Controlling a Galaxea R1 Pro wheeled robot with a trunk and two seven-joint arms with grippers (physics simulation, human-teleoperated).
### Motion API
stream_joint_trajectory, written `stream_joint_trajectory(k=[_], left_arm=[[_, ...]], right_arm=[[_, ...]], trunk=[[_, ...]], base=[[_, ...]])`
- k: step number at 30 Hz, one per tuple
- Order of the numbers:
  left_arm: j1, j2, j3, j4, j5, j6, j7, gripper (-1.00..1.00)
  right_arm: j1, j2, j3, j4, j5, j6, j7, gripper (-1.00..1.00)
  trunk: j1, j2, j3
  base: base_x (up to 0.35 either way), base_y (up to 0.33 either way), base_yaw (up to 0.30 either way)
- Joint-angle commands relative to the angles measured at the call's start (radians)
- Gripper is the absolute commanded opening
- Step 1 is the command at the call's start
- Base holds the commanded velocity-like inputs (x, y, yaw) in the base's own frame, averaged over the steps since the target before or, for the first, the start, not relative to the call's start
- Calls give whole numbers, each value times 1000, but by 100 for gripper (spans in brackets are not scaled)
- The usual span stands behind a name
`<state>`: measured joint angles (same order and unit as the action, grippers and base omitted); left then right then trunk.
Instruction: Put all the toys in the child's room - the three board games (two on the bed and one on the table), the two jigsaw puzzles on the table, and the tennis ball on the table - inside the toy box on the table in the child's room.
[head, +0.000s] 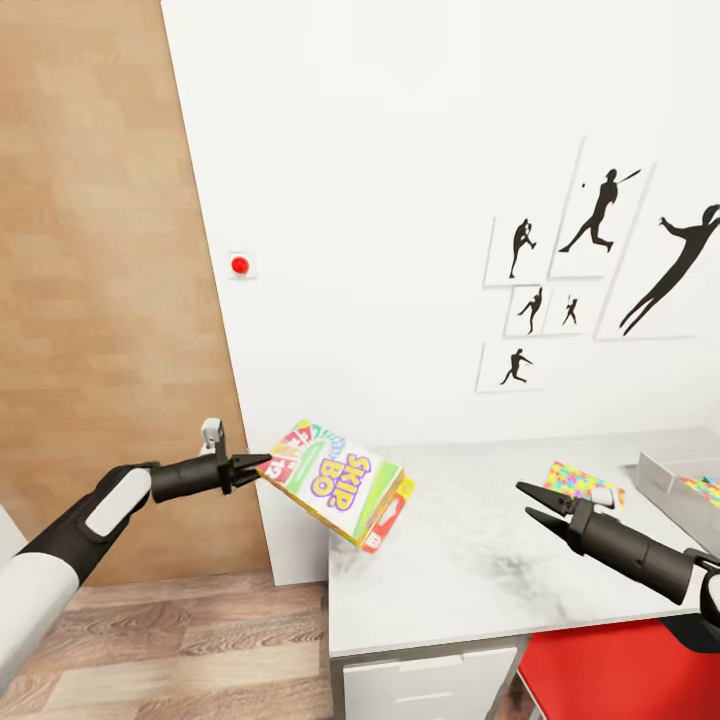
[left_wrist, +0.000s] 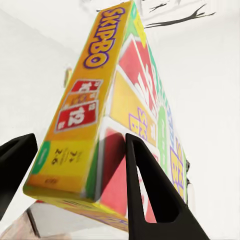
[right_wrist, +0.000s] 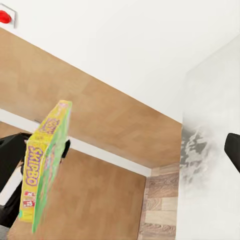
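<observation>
Here the left gripper (head: 262, 465) has its jaws pinching one corner of the Skip-Bo board game (head: 340, 483), which hangs tilted just beyond them, above the near left corner of the table (head: 470, 570). The right gripper (head: 526, 503) hovers over the table with jaws spread, holding nothing; just past it lies a jigsaw puzzle (head: 583, 484), and farther right stands the toy box (head: 668, 485).

A child's room in a home — athlete silhouette pictures (head: 600, 270), white desk (head: 470, 560), wood-plank floor (head: 200, 650).
</observation>
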<state>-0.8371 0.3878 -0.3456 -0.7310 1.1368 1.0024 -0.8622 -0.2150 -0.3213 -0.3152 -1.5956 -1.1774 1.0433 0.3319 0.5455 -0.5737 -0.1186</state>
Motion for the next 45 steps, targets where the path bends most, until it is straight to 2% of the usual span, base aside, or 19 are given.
stream_joint_trajectory(k=[1,3,8,10,16,23,28,34,45], left_arm=[[0,1,-4,-27,-3,14,-20,-100],[16,0,-6,-75,1,30,-80,-100],[59,7,-9,-117,-1,38,-213,-100],[69,8,-9,-120,-2,39,-224,-100],[80,3,-10,-120,-12,31,-211,-100],[83,6,-9,-120,-13,25,-205,-100],[84,11,-9,-120,-14,15,-205,-100],[97,12,-8,-120,-14,-45,-212,-100],[102,13,-6,-120,-10,-71,-219,-100]], right_arm=[[1,1,-1,-1,10,4,10,100],[4,3,2,-2,10,4,10,100],[5,11,4,-3,12,4,10,100],[5,12,5,-3,12,4,10,100],[5,17,53,-3,16,2,7,100],[5,18,73,-3,17,-5,8,100],[4,17,70,-2,18,-3,14,100],[3,16,67,0,18,-2,18,100],[3,17,63,2,17,-2,21,100]], trunk=[[-3,6,1],[-11,20,8],[-30,55,23],[-38,69,29],[-61,111,48],[-88,160,70],[-88,160,71],[-88,160,77],[-88,160,91]], base=[[0,0,0],[0,0,0],[0,0,0],[0,0,0],[0,0,0],[0,0,0],[0,0,0],[0,-32,0],[-6,-261,-157]])
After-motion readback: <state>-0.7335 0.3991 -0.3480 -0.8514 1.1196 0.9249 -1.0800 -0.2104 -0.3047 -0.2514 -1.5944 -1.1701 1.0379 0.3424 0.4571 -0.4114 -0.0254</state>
